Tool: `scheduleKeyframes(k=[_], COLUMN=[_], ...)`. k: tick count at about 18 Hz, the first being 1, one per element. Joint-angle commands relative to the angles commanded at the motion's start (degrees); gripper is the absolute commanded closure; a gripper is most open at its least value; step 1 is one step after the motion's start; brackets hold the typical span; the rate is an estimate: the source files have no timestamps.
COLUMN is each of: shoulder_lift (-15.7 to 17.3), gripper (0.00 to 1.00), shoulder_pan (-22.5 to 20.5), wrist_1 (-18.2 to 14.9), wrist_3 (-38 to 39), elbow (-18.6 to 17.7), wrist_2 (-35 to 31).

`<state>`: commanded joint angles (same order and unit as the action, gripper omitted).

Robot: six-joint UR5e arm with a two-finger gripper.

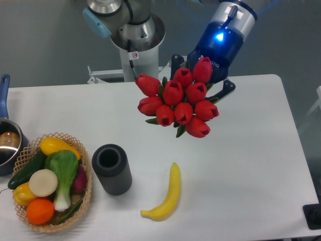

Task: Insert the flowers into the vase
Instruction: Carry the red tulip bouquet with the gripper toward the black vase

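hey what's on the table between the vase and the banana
Nothing: in the fixed camera view, only bare white table separates the vase from the banana. The flowers hang in the gripper, farther back.

A white, smooth tabletop [261, 150] with rounded corners fills most of the view. Its surface is matt and evenly lit, and the shadows on it are soft and short. Behind the far edge there is a plain grey-blue wall or floor [40, 40]; which of the two it is cannot be told. The same dull grey continues down the right side, past the edge of the tabletop. A small dark block [313, 216] sits at the lower right corner.
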<state>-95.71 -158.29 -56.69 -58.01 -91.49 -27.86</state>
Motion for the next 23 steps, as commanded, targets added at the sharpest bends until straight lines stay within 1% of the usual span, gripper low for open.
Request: scheduleKeyframes(k=[2,4,5,9,11,13,15,17,19,21,23], shoulder_lift=[-0.09,-0.87,-0.97,-1.23,-1.4,-1.84,-2.81,-3.43,-4.13,-4.83,-5.01], gripper=[0.63,0.63,0.63,0.63,0.63,0.63,0.63,0.63,0.63,0.63,0.63], shoulder_pan=[0.09,0.35,0.44,0.53,0.61,0.7,1.4,2.46,3.68,5.26,5.98], wrist_1=[0.44,2.1,2.37,2.55,3.25,3.25,3.25,3.43,4.65,7.2,7.56], wrist_3=[0.0,0.35,0.35,0.18,0.26,0.26,0.35,0.35,0.35,0.35,0.35], elbow=[-0.18,-0.09,-0.09,-0.18,-0.44,-0.09,0.61,0.7,0.79,0.79,0.7], wrist_2=[0.0,0.26,0.7,3.6,3.95,5.0,6.93,7.21,7.29,7.73,8.7])
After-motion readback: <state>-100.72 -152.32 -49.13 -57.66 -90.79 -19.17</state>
